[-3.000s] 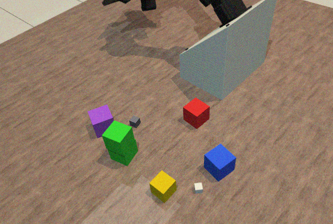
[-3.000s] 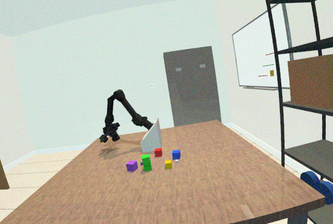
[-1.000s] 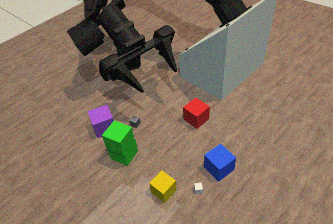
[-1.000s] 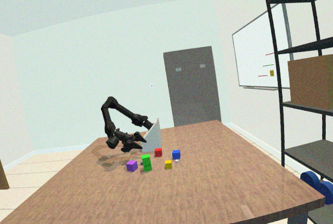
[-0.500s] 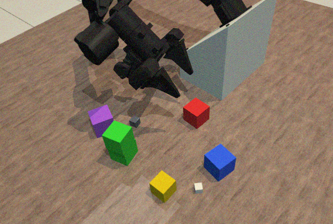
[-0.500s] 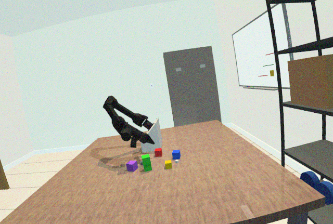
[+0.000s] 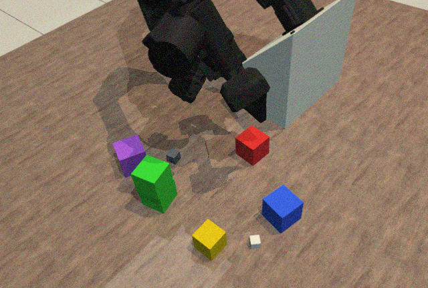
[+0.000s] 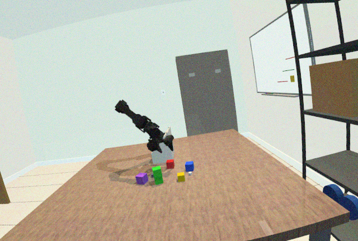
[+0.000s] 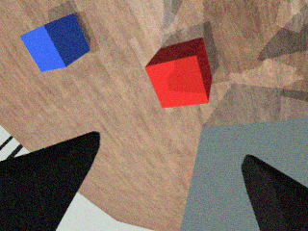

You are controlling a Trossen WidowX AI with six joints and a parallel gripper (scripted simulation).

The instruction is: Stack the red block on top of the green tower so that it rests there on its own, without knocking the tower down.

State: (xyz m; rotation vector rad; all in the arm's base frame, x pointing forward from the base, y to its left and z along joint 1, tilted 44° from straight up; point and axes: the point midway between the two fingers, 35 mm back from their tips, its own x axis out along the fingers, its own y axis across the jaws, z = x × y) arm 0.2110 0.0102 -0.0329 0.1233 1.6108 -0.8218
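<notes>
The red block [image 7: 252, 145] [image 8: 170, 164] [image 9: 180, 82] sits flat on the table, just in front of the grey panel. The green tower [image 7: 154, 182] [image 8: 157, 175] stands upright on the table, left of the red block in the top view, with nothing on top. My gripper [image 7: 226, 110] [image 8: 166, 150] [image 9: 172, 150] is open and empty, above the table on the panel's side of the red block. In the wrist view the red block lies beyond the fingertips, between their lines. The green tower is not in the wrist view.
A grey panel [image 7: 314, 60] [image 8: 163, 157] [image 9: 241, 183] stands close beside the gripper. A purple block [image 7: 128, 154] [image 8: 141, 178] is right beside the tower, near a small dark cube [image 7: 173, 156]. A yellow block [image 7: 208, 238], a blue block [image 7: 282, 207] and a small white cube [image 7: 255, 240] lie farther forward.
</notes>
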